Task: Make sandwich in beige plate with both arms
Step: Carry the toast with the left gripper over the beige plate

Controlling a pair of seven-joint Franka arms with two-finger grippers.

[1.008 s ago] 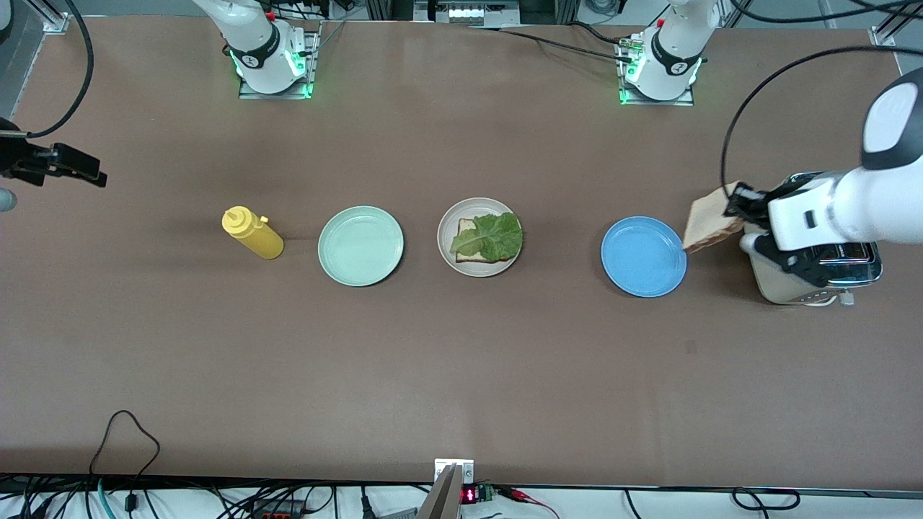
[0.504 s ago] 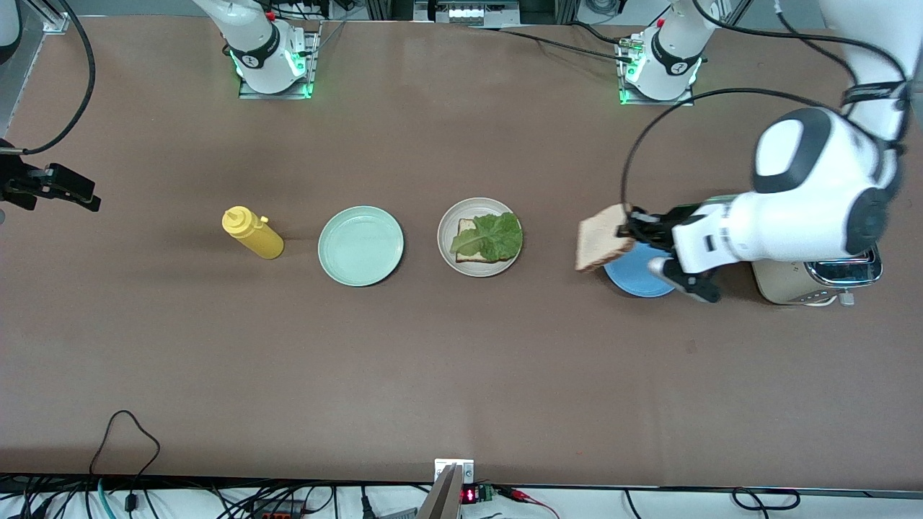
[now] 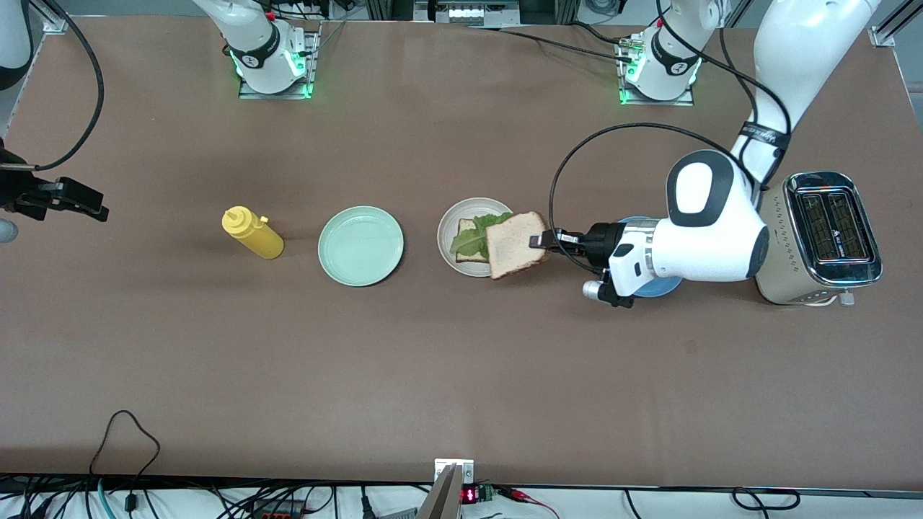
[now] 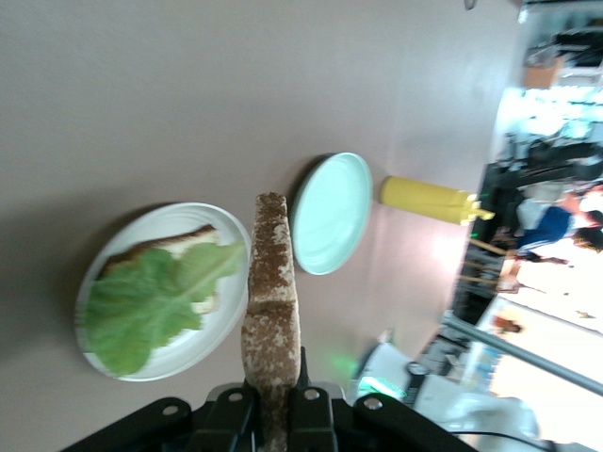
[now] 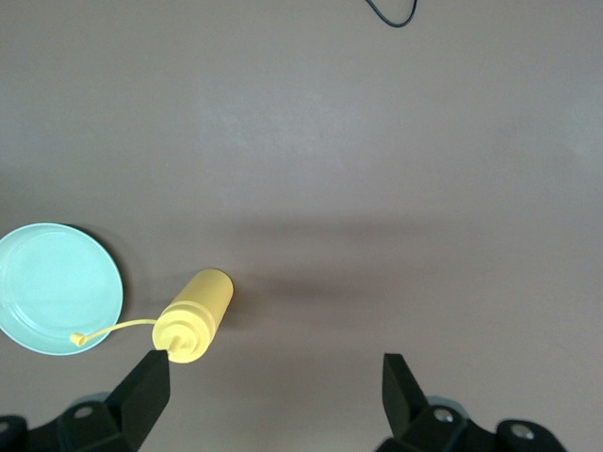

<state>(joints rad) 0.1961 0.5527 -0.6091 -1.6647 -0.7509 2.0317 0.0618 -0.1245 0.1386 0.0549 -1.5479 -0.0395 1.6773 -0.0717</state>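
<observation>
The beige plate [image 3: 446, 246] [image 4: 160, 363] lies mid-table and carries a toast slice [image 3: 465, 228] [image 4: 168, 247] with a green lettuce leaf [image 3: 472, 242] [image 4: 151, 301] on top. My left gripper [image 3: 539, 242] [image 4: 278, 414] is shut on the edge of a second toast slice [image 3: 513, 244] [image 4: 271, 311]. It holds that slice tilted in the air, over the plate's side toward the left arm's end. My right gripper [image 3: 97, 205] [image 5: 273, 363] hangs open and holds nothing, over the table at the right arm's end, above bare table beside the yellow bottle.
A yellow squeeze bottle [image 3: 252, 233] [image 5: 196, 315] lies beside a mint green plate [image 3: 360, 246] [image 5: 57, 287] [image 4: 330, 212]. A blue plate [image 3: 660, 290] is mostly hidden under the left arm. A toaster [image 3: 822, 238] stands at the left arm's end.
The left arm has carried the toast slice from beside the toaster, across the blue plate, to over the beige plate. The right gripper has barely shifted.
</observation>
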